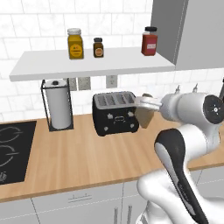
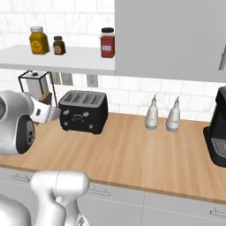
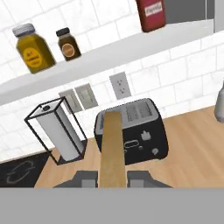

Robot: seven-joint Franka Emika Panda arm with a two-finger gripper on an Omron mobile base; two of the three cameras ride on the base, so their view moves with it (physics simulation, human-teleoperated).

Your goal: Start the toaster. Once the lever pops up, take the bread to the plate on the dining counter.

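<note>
- We see the wood tabletop (image 1: 87,162) running along the white-tiled wall, with a black cooktop (image 1: 11,151) set into it at 9 o'clock in the left base view.
- A grey cabinet (image 2: 172,37) hangs on the wall at 1 o'clock in the right base view, and a white shelf (image 1: 87,63) runs beside it above the tabletop.
- A black coffee machine (image 2: 217,128) stands at 3 o'clock in the right base view.
- We find the toaster (image 1: 114,113) upright on the tabletop against the wall, near the middle of the left base view, its slots facing up.
- A paper towel roll (image 1: 58,105) in a black wire holder stands at the toaster's 9 o'clock, apart from it.
- Two pale bottles (image 2: 152,114) stand side by side at the toaster's 3 o'clock in the right base view, well apart from it.
- On the shelf we see a yellow jar (image 1: 75,43), a small brown jar (image 1: 98,47) and a red jar (image 1: 149,41).
- The hand (image 3: 112,177) hangs in the air just at the toaster's 3 o'clock in the left base view, pinching the bread.
- The bread (image 3: 112,148) is clamped edge-on between the two fingers (image 3: 85,178), clear of the toaster and off the tabletop; in the hand view it rises as a tan strip toward 12 o'clock in front of the toaster.
</note>
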